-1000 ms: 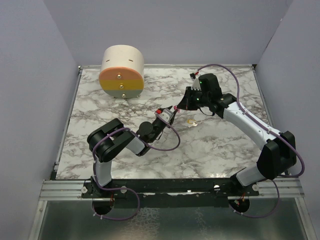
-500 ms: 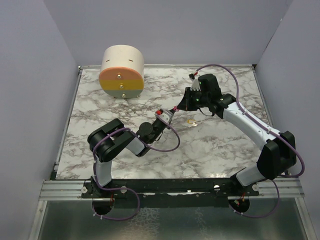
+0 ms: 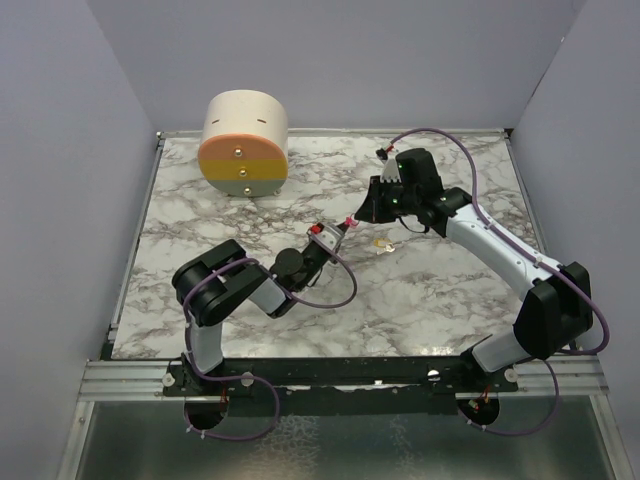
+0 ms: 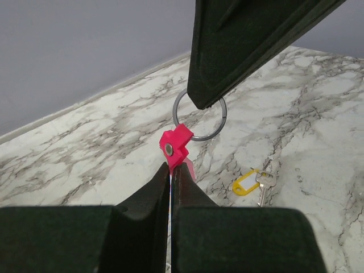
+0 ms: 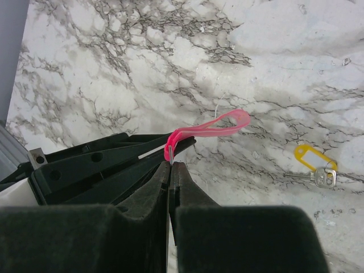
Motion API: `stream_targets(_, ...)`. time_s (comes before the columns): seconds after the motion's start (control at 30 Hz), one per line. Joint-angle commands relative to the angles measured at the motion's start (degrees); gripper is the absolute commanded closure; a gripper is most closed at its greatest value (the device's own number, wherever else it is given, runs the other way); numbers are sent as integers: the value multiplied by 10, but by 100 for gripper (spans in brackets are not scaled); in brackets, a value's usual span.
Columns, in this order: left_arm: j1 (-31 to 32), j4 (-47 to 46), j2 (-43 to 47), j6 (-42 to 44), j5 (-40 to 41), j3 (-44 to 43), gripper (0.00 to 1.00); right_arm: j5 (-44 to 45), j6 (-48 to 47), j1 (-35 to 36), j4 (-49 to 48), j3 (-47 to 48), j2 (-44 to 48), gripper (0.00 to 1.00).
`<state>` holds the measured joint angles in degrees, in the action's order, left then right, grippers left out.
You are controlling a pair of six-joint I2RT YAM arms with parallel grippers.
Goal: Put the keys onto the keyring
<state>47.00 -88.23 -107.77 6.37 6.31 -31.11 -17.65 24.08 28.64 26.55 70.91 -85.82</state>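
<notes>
Pink keyring (image 3: 350, 221), top view: between left claw (image 3: 343, 228) and right claw (image 3: 363, 214), over marble bench (image 3: 250, 230). Left wrist: left claw clenched on strap; yellow-tagged keys (image 4: 250, 183) lie on bench nearby. Right wrist: right claw clenched on metal ring edge.

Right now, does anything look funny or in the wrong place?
The yellow-tagged key lies alone on the table, off the pink keyring pinched by the left gripper and right gripper. Nothing looks broken.
</notes>
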Motion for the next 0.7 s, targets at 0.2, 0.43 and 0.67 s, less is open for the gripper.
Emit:
stream_targets(0.2, 3, 18, 73, -31, 39, -11, 100, 0, -34, -3, -23, -28, 16, 98)
stream_targets(0.43, 3, 142, 120, -25, 58, -40, 100, 27, -29, -3, -24, -38, 21, 74)
stream_targets(0.67, 3, 202, 148, -23, 66, -46, 100, 65, -19, -3, -45, -64, 57, 69)
